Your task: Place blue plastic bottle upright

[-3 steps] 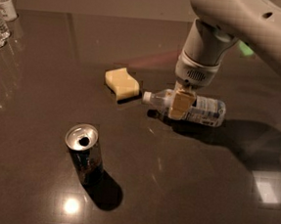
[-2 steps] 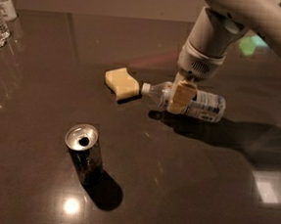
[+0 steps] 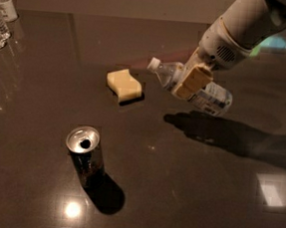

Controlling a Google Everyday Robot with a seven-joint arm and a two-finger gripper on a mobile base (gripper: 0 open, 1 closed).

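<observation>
We see a thick arm [image 3: 251, 20] in smooth off-white casing, coming in from the upper right corner. Its last segment is a rounded cylinder, set off from the rest by a dark seam, and on its side it carries a small patch of dark dots like a vent grille. Below that the casing narrows to a short white collar. The pincer [image 3: 186, 87] is at the arm's end, right of centre in the upper half, above the table [image 3: 175, 204]. The one finger we can make out is a flat, pale tan bar with a rounded tip.
</observation>
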